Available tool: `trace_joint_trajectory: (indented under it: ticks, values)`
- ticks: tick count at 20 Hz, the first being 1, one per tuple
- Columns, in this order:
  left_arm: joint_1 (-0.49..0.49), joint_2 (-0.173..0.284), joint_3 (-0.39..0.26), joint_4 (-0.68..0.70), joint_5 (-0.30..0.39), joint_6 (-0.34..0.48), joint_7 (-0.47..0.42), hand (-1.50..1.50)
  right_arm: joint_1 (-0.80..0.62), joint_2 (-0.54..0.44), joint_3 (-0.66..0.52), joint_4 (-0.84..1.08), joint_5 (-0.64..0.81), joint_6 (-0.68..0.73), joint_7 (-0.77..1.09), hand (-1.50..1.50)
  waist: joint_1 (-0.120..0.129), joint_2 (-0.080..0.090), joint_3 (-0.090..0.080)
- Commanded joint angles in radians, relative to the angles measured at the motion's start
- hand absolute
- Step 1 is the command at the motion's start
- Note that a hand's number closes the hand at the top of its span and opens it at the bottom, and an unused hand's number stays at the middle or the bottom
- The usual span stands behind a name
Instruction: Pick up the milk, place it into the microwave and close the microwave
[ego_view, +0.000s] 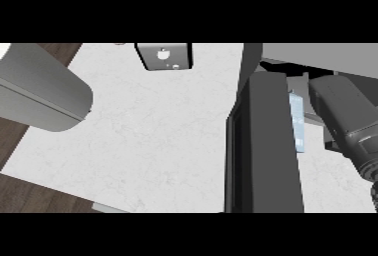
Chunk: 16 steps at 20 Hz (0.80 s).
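One open microwave door (264, 150) edges wide bare white counter (155, 135).

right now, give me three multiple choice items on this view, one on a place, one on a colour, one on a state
1. Where does the tall dark panel stand?
A. at the view's left edge
B. right of the middle
C. flat along the lower edge

2. What colour is the counter?
A. white with faint veins
B. black
C. green

3. What is the state of the milk?
A. lying on its side on the open counter
B. standing upright at the counter's middle
C. partly hidden by the dark panel

Key: 1 B, the dark panel runs top to bottom just right of the middle. 2 A, the counter is white, faintly marbled. 3 C, only part of the milk shows, just right of the dark panel.
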<state>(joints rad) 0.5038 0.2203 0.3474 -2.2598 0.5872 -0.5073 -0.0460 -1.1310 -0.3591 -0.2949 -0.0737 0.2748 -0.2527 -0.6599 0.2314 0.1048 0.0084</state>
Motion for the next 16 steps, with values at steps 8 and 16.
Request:
trace_joint_trajectory:
  ticks: [8, 16]
  values:
    - [-0.021, 0.010, -0.015, 0.027, -0.013, 0.007, 0.029, -1.50, -0.095, 0.126, 0.024, 0.013, 0.030, -0.118, 0.120, -1.50, -0.014, -0.021, -0.004]
    - [-0.036, 0.015, -0.030, 0.061, -0.022, -0.005, 0.036, -1.50, -0.113, 0.161, -0.008, -0.017, 0.010, -0.142, 0.087, -1.50, -0.045, -0.028, -0.004]
